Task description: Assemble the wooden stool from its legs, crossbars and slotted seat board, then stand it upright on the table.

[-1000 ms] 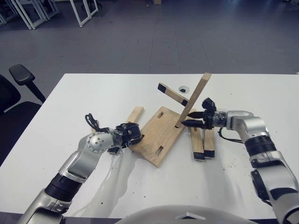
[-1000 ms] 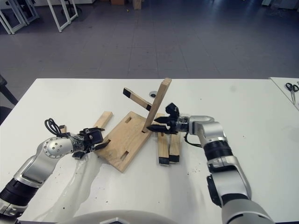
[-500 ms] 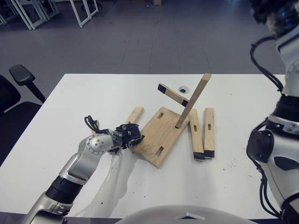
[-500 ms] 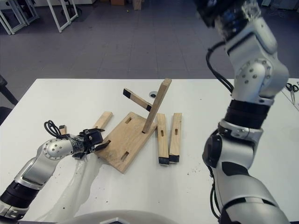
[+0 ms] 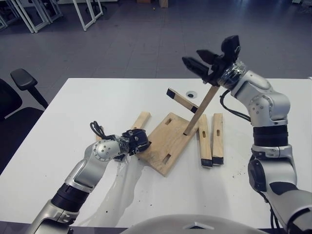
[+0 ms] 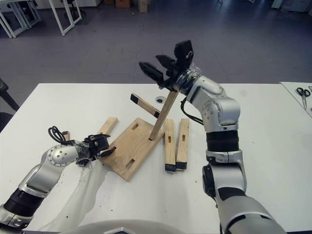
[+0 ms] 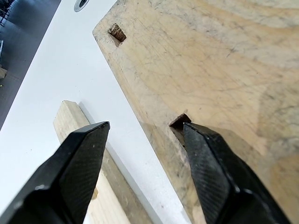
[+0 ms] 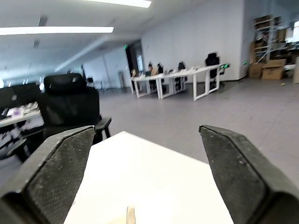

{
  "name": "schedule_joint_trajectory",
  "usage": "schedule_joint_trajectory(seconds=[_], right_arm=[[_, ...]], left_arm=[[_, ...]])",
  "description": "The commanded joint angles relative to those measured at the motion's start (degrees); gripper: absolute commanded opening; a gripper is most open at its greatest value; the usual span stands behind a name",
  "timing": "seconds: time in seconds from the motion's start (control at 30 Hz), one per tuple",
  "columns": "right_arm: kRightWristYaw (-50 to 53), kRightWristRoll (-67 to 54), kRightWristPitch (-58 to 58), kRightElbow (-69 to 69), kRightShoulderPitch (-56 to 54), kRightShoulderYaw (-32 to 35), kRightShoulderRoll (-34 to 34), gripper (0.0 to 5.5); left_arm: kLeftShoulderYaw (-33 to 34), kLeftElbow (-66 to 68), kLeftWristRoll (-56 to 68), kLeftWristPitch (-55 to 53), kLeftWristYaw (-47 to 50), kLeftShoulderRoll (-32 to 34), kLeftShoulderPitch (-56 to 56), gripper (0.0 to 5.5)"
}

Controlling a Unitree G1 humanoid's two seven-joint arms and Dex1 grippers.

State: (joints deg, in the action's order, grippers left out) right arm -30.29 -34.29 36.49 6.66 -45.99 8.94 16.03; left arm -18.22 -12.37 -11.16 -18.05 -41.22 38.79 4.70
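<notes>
Leaning out of a slot in the seat board (image 5: 165, 146), 1 leg (image 5: 201, 109) stands tilted toward the upper right of the left eye view, with its foot planted in the board at mid-frame. The board lies on the white table (image 5: 97, 97), turned cornerwise, and 2 more slots show in its top. A black-tipped bar (image 5: 178, 97) slants up behind the leg without crossing it; its black lower end shows. Just right of the board, 2 pieces lie flat and parallel, black ends toward the lower edge of the frame: the inner slotted piece (image 5: 203, 141) and the outer slotted piece (image 5: 218, 135). A third slotted piece (image 5: 142, 119) lies left of the board's far corner. The left tool (image 5: 142, 142) sits at the board's left edge, low on the table, its jaws apart; in the left wrist view 1 finger (image 7: 210, 163) lies over the board beside a slot and the other over the third slotted piece, gripping nothing. The right tool (image 5: 192, 56) hangs in the upper right of the frame, above the leg's top end, jaws spread wide and empty.
</notes>
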Motion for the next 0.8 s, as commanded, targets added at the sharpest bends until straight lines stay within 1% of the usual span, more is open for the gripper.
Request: schedule_joint_trajectory(seconds=[0.03, 0.13, 0.27, 0.37, 0.43, 0.53, 0.63, 0.8], right_arm=[[6.17, -6.41, 1.25, -8.63, -5.19, 9.01, 1.81, 4.11], [10.9, -8.14, 5.1, -15.76, 1.15, 12.3, 3.98, 4.11], [14.7, -5.66, 8.87, -21.65, 16.44, 13.11, 6.26, 4.11], [14.88, -0.68, 9.49, -24.37, 31.34, 8.81, 7.46, 4.11], [13.95, 1.68, 9.21, -25.45, 38.33, 5.64, 8.09, 4.11], [11.6, 4.15, 8.82, -26.81, 46.05, 0.78, 8.92, 4.11], [10.33, 6.39, 9.0, -27.48, 49.5, -3.07, 9.73, 4.11], [10.56, 8.26, 11.21, -31.42, 53.61, -5.43, 11.06, 4.11]], left_arm=[[-2.1, 1.43, 0.25, -3.49, -0.98, -1.38, -3.44, 2.92], [2.12, -3.08, 5.16, -7.45, 0.45, -4.88, -3.35, 2.92], [7.41, -10.84, 11.4, -12.91, 1.27, -7.51, -1.4, 2.92], [10.71, -14.96, 14.51, -17.18, 1.84, -7.48, -0.42, 2.92], [11.83, -15.47, 14.59, -18.49, 2.63, -6.72, -0.02, 2.92], [9.92, -12.14, 10.56, -15.5, 4.03, -4.1, -1.04, 2.92], [8.07, -6.67, 5.84, -11.18, 7.07, -2.77, -3.12, 2.92], [7.71, -4.33, 4.17, -7.99, 8.0, -2.22, -6.98, 2.92]])
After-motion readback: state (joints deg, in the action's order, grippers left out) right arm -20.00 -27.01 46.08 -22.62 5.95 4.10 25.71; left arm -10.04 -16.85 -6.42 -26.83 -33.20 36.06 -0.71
